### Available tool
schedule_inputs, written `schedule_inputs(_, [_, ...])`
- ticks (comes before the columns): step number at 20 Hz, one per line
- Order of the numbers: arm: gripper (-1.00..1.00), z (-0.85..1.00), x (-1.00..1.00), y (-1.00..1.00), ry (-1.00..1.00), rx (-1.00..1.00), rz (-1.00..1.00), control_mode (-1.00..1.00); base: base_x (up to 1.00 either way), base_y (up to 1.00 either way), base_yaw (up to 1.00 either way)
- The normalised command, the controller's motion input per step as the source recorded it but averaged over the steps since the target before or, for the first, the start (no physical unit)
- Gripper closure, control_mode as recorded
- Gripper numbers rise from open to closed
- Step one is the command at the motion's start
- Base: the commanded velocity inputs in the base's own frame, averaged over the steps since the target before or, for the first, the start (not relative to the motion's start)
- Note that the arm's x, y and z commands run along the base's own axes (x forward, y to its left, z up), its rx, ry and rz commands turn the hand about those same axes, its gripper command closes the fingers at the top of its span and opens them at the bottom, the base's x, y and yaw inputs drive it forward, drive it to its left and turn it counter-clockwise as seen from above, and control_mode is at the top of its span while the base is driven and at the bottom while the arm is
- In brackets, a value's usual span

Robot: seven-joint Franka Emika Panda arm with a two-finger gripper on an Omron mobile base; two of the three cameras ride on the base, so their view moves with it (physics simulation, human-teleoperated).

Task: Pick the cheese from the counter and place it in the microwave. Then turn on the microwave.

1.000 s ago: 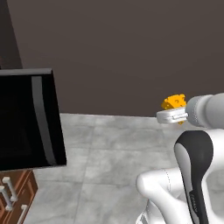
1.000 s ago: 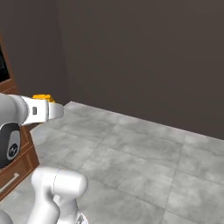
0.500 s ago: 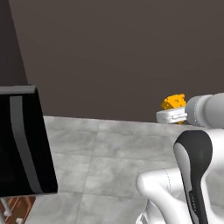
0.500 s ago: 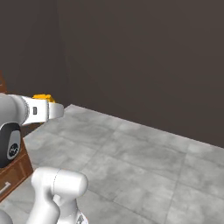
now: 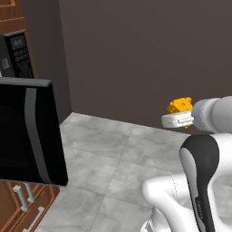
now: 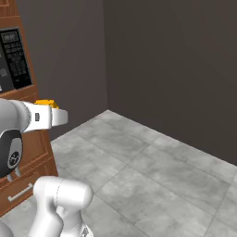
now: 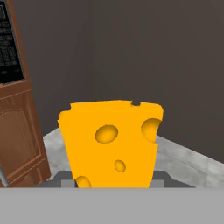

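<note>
The cheese [image 5: 180, 105], an orange-yellow wedge with holes, stands upright between the fingers of my gripper [image 5: 178, 113], which is shut on it and held in the air over the floor. From the right base view the cheese [image 6: 46, 102] pokes up just above my gripper [image 6: 54, 115]. Seen from the hand, the cheese [image 7: 111, 142] is large and close, its base in my gripper [image 7: 111, 181]. The microwave's black door [image 5: 31, 131] hangs open at the left, and its button panel [image 5: 19, 53] sits above it. The counter is out of view.
A brown wooden cabinet column [image 6: 28, 152] holds the button panel [image 6: 14, 58] and stands close on my left. Drawers with silver handles [image 5: 27, 204] lie under the open door. Dark walls [image 6: 176, 69] meet in a corner ahead, over a grey tiled floor [image 6: 152, 171].
Both base views have shifted, so the base has moved. The cabinet column and button panel have come into view. The cheese stays in the gripper as before.
</note>
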Motion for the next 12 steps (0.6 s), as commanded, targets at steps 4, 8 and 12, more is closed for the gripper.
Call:
schedule_inputs(4, [1.0,0.0,0.0,0.0,0.0,0.0,0.0,1.0,0.07,-0.15,0.46])
schedule_inputs(8, [1.0,0.0,0.0,0.0,0.0,0.0,0.0,1.0,0.0,-0.26,0.43])
schedule_inputs(12, [1.0,0.0,0.0,0.0,0.0,0.0,0.0,1.0,0.0,-0.27,0.42])
